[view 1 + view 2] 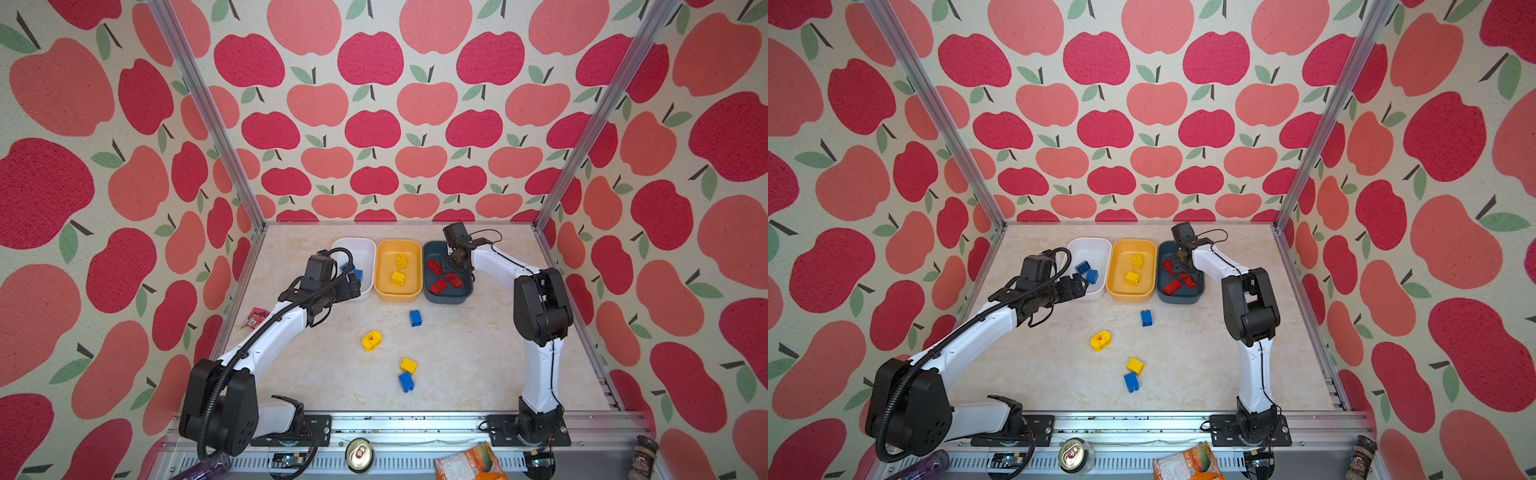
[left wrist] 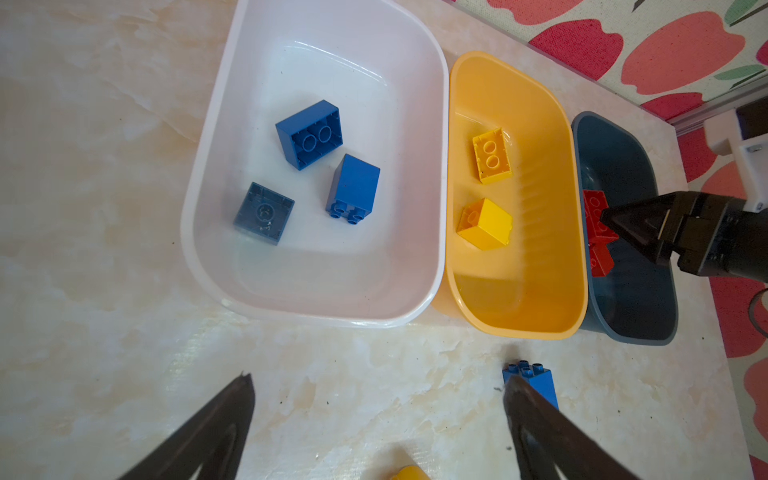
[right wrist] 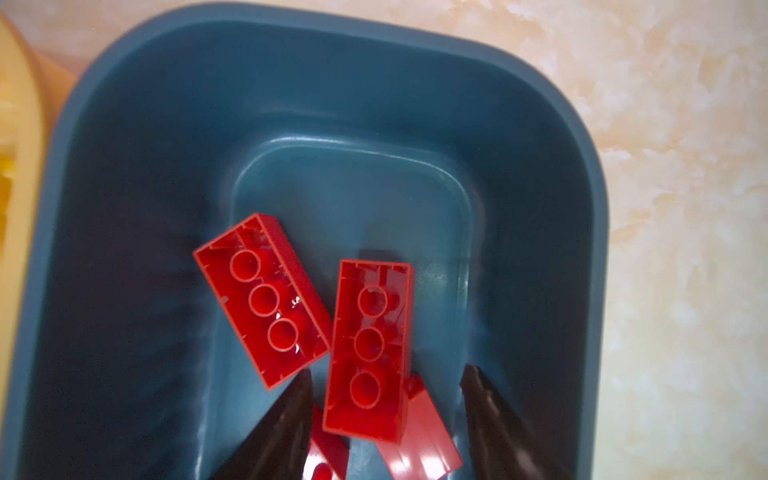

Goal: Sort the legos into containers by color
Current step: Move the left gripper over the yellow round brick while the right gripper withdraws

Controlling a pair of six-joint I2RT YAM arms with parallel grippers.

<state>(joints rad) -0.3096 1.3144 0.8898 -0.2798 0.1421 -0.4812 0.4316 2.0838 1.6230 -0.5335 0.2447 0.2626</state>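
Note:
Three containers stand in a row at the back: white (image 1: 358,246), yellow-orange (image 1: 397,294), dark blue (image 1: 448,298). The white tub (image 2: 440,166) holds three blue legos (image 2: 309,133); the yellow one holds two yellow legos (image 2: 485,224). My right gripper (image 3: 386,374) hangs open inside the dark tub (image 3: 124,166), a red lego (image 3: 370,349) lying loose between its jaws among other red ones (image 3: 262,299). My left gripper (image 2: 378,382) is open and empty over the table in front of the white tub. On the table lie two blue legos (image 1: 415,318) (image 1: 405,382), a yellow lego (image 1: 408,365) and a rounded yellow one (image 1: 371,340).
A red wrapper (image 1: 254,318) lies at the table's left edge. On the front rail are a silver can (image 1: 358,454), an orange packet (image 1: 469,463) and a small jar (image 1: 642,455). Metal posts and apple-print walls close in three sides.

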